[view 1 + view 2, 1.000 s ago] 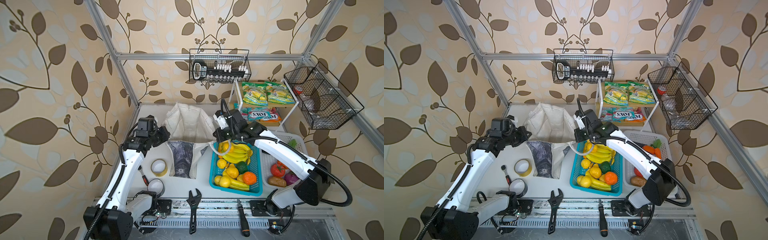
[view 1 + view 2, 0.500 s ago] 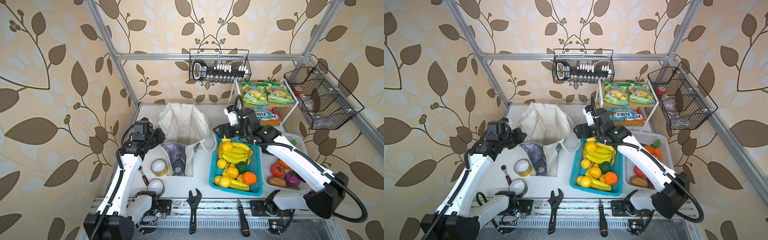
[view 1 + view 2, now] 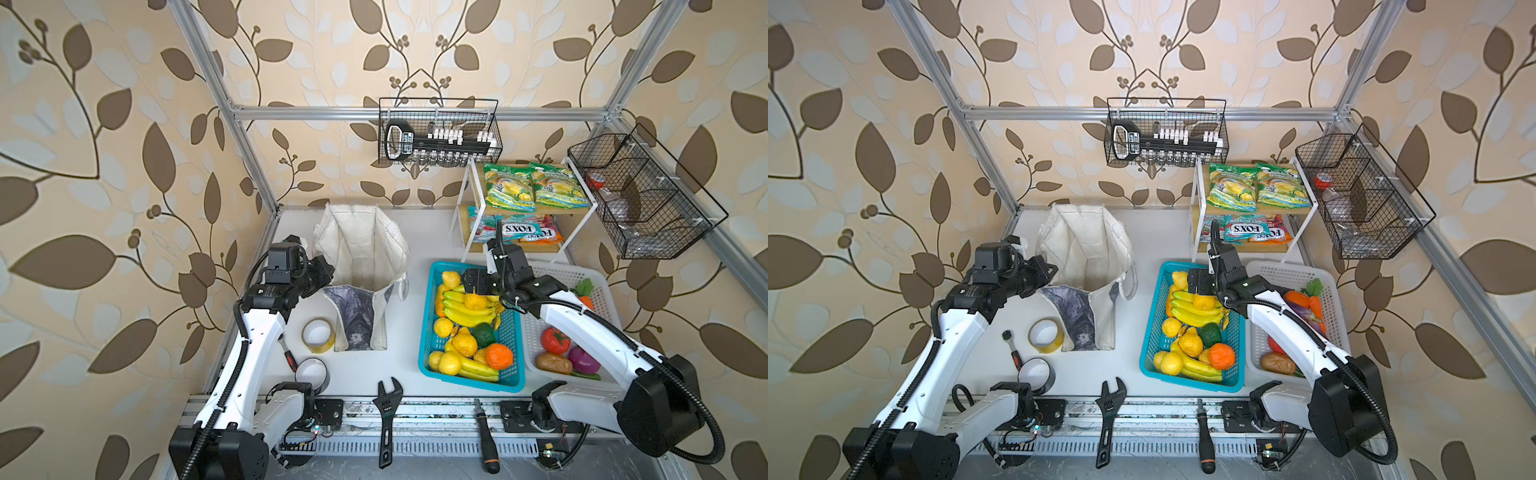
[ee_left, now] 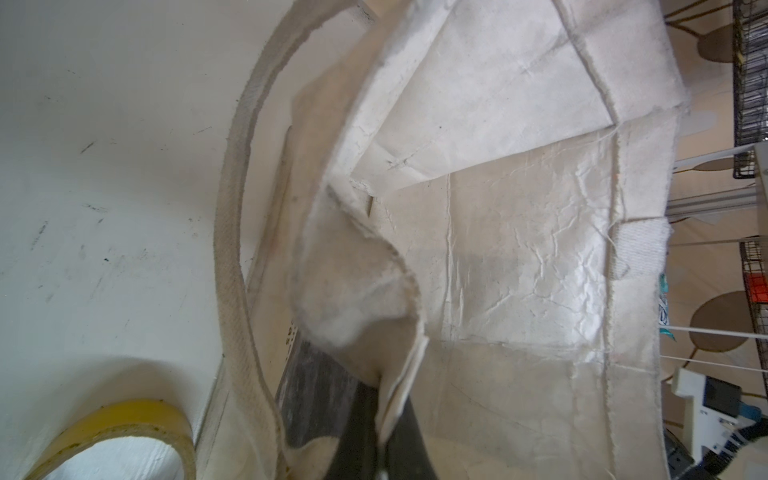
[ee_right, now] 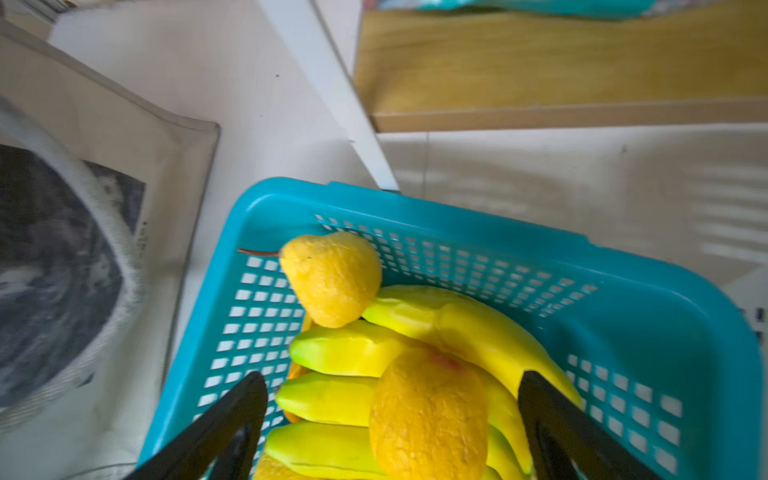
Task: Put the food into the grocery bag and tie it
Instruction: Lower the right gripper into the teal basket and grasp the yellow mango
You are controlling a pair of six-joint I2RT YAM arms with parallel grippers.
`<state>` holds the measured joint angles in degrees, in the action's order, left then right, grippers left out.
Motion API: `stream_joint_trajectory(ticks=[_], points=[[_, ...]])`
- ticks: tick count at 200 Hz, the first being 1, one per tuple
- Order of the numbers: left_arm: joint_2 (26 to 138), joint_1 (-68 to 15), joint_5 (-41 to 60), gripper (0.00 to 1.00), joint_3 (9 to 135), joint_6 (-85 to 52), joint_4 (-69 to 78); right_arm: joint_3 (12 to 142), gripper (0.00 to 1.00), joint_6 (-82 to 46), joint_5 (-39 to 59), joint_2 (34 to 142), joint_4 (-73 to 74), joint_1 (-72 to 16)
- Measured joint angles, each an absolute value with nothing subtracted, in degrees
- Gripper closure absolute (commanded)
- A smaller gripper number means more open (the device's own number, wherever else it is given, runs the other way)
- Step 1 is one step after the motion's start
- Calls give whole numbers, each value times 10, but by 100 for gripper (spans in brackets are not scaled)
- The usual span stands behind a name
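The grocery bag stands open at the back left, off-white with a dark printed panel. My left gripper is shut on the bag's near left rim, with folded fabric pinched between the jaws. My right gripper hangs open over the blue basket. Its jaws stand either side of a yellow-orange citrus fruit lying on bananas, apart from it. Two green snack packets lie on the top shelf.
A white basket of toy vegetables sits right of the blue one. Two tape rolls, a wrench and a screwdriver lie near the front. A white shelf rack and wire baskets stand at the back right.
My right gripper has let go at the bag's right side, opened, and swung right over the blue basket. The left arm drew the rim leftward and the bag's mouth narrowed a little.
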<state>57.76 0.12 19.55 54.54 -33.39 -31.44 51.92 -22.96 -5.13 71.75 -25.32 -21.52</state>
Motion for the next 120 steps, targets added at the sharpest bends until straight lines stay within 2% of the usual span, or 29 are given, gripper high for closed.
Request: stream_joint_trajectory(ticks=[27,120], points=[[579,5,216,100,545,-335,-312,512,17,-227,-63,720,-257,-215],[579,5,242,100,540,-331,-302,511,27,-219,-71,799,-265,-246]])
